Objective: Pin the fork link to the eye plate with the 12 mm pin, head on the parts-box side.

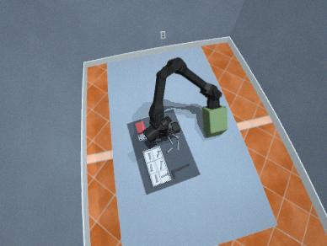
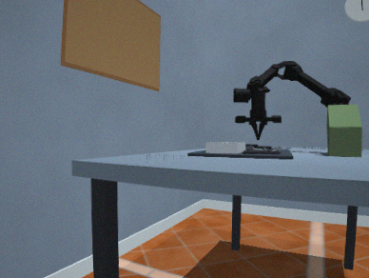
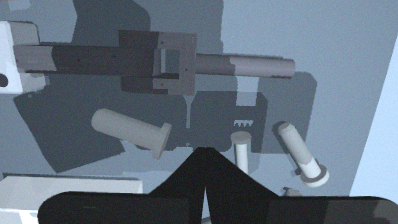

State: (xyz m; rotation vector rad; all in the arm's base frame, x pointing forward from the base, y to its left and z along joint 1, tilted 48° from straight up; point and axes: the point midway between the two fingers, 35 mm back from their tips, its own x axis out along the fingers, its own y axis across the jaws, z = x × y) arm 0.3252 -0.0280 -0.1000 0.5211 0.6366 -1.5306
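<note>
My gripper (image 3: 204, 155) (image 1: 158, 133) (image 2: 258, 136) is shut and empty, hanging a little above the dark mat (image 1: 187, 166) (image 2: 285, 154). In the wrist view the dark fork link (image 3: 172, 62) lies across the top, its round shank (image 3: 250, 65) pointing right. The eye plate's bar (image 3: 65, 57) runs into the fork from the left. A thick headed pin (image 3: 131, 132) lies loose on the mat just left of my fingertips, its head towards them. A thin pin (image 3: 242, 150) and another headed pin (image 3: 301, 152) lie to the right.
A white parts box (image 1: 157, 167) (image 2: 225, 148) sits on the mat in front of the arm. A red block (image 1: 140, 125) lies at the mat's back left corner. A green block (image 1: 215, 120) (image 2: 344, 130) holds the arm's base. Several loose pins (image 1: 173, 144) lie beside the box.
</note>
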